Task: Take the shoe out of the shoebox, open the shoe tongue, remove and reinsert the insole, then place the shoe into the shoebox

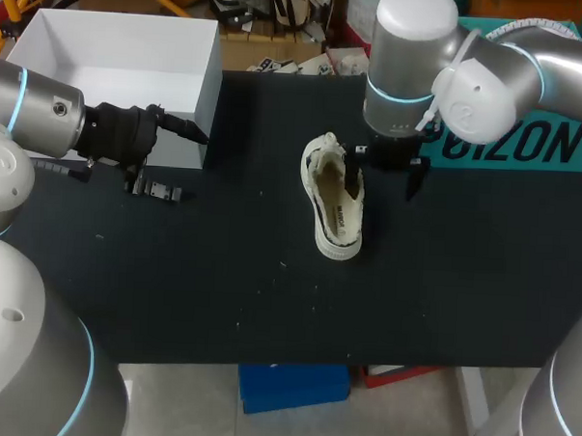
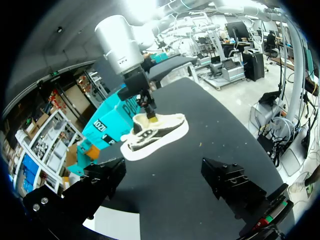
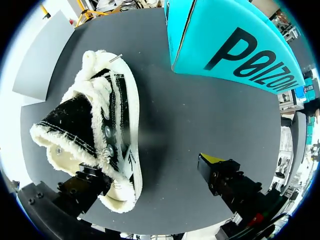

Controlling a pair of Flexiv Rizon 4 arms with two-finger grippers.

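Observation:
A cream, fleece-edged shoe [image 1: 335, 203] lies on the black table [image 1: 220, 292], out of the white shoebox [image 1: 205, 98] at the back left. My right gripper [image 1: 385, 176] hangs open at the right side of the shoe's opening. In the right wrist view one finger [image 3: 82, 189] sits against the shoe [image 3: 107, 125] at its opening, and the yellow-tipped finger [image 3: 220, 172] stands apart over bare table. My left gripper [image 1: 177, 162] is open beside the shoebox's front corner, with nothing between its fingers. From the left wrist view the shoe [image 2: 157, 134] lies well ahead of that gripper [image 2: 165, 185].
A teal box lid [image 1: 526, 141] lies at the back right, just beyond the right gripper; it also shows ahead of the shoe as the teal lid [image 3: 235, 40]. The shoebox's wall [image 3: 37, 55] stands past the shoe's toe. Bare table extends toward the front edge.

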